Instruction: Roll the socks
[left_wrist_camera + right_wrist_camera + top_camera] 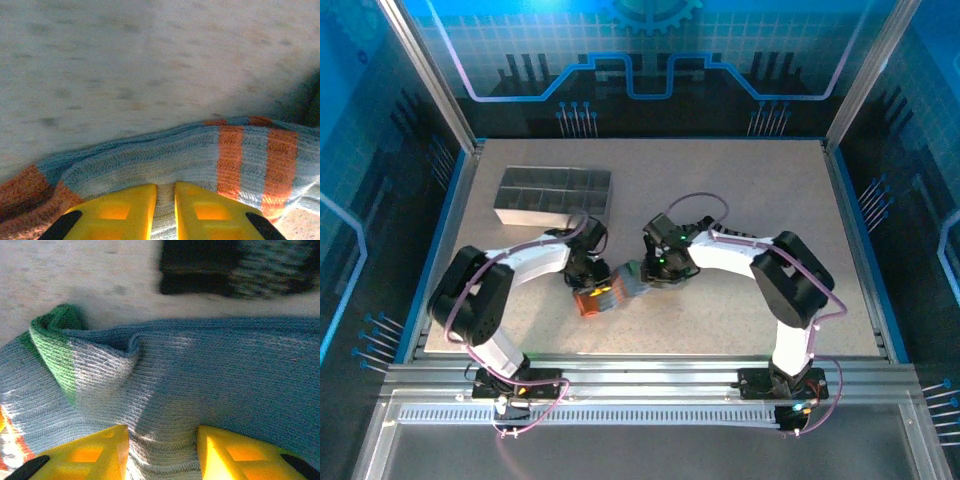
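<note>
Grasp step: left gripper [166,190], nearly shut, and right gripper [162,435], wider, both pinch the sock [150,157]. Next, probably, roll it evenly.

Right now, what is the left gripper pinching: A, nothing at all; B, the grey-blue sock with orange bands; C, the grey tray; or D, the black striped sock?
B: in the left wrist view the left gripper has its yellow fingers nearly together, with a fold of the grey-blue sock caught between them and its orange bands alongside.
</note>
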Controlling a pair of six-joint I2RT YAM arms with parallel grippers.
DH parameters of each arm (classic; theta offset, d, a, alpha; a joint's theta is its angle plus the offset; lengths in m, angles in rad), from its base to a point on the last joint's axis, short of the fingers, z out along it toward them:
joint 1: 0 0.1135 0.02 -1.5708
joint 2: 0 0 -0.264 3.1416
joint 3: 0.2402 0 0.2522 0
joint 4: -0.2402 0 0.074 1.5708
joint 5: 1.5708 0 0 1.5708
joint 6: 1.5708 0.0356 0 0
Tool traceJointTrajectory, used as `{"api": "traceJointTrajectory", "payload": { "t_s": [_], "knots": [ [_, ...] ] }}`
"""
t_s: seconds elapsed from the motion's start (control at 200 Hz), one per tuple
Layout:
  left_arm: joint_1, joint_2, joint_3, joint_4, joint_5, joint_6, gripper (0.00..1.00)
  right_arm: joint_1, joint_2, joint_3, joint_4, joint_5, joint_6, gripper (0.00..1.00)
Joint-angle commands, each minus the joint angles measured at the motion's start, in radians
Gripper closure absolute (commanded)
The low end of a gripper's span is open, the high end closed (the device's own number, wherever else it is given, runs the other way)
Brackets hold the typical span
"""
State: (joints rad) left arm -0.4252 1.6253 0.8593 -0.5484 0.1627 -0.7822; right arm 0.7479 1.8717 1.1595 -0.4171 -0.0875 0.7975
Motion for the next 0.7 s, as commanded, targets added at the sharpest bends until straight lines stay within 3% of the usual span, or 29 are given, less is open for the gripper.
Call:
{"api": "traceJointTrajectory", "payload": {
  "t_s": [0.0, 0.235, 0.365, 0.515, 0.695],
  "knots": [
    [0.068, -0.034, -0.094, -0.101, -0.062, -0.052, 0.81, 0.049, 0.113, 0.105, 0.016, -0.091, 0.031, 0.59],
    [0.151, -0.147, -0.182, -0.122, -0.056, -0.089, 0.80, 0.065, 0.297, 0.372, -0.043, -0.101, 0.010, 0.60],
    [0.150, -0.151, -0.202, -0.070, 0.046, -0.119, 0.79, 0.001, 0.326, 0.419, -0.069, -0.083, -0.031, 0.59],
    [0.090, -0.141, -0.200, 0.020, 0.155, -0.201, 0.78, -0.067, 0.330, 0.437, -0.061, -0.109, -0.118, 0.54],
    [-0.037, -0.109, -0.160, 0.083, 0.188, -0.360, 0.78, -0.124, 0.340, 0.485, -0.057, -0.258, -0.248, 0.46]
  ]
}}
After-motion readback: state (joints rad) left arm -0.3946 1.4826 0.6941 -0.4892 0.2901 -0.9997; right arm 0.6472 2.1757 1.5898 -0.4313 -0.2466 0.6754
